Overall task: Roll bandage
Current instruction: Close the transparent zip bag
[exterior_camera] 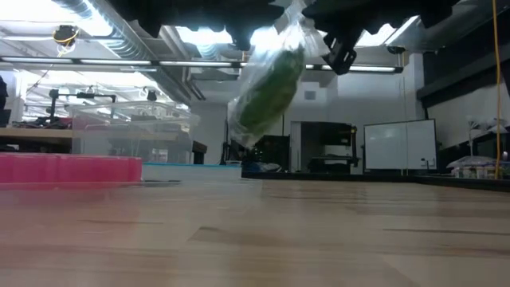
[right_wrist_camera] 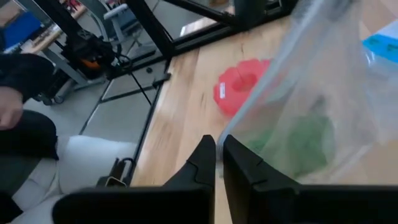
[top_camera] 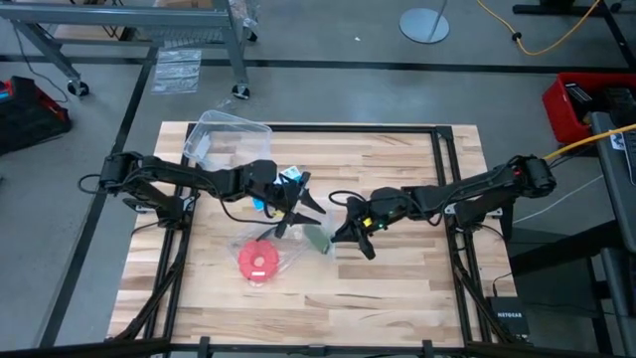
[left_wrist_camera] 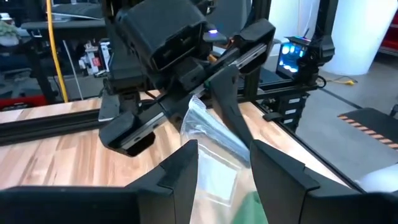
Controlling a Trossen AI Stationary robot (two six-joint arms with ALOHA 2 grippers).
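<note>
Wood grain of the desk (exterior_camera: pixel 319 239) fills the foreground of the low view, and just above it a clear plastic bag (exterior_camera: pixel 267 80) hangs in the air, tilted, clear of the surface. Inside the bag sits the bandage (exterior_camera: pixel 271 88), a small dark green bundle.

From overhead, the bag (top_camera: pixel 316 237) hangs near the middle of the desk (top_camera: pixel 397 298) between the two arms. The right gripper (top_camera: pixel 350 234) has its jaws pressed together on the bag's edge, pinching the plastic; in its own wrist view the two dark fingers (right_wrist_camera: pixel 202 168) lie almost touching, with the bag (right_wrist_camera: pixel 323 93) and the green bandage (right_wrist_camera: pixel 305 140) inside it just beyond them. The left gripper (top_camera: pixel 303 211) is just beside the bag on the other side, its jaws spread; in its wrist view the fingers (left_wrist_camera: pixel 180 171) stand apart with the bag (left_wrist_camera: pixel 214 149) between and beyond them, and I cannot tell whether they touch it.

On the left arm's side of the bag, a red round disc (top_camera: pixel 259 263) lies flat on the desk. Farther back, near the desk's far left corner, stands a clear plastic container (top_camera: pixel 227 137), and a blue-and-white box (top_camera: pixel 288 179) shows by the left wrist.
</note>
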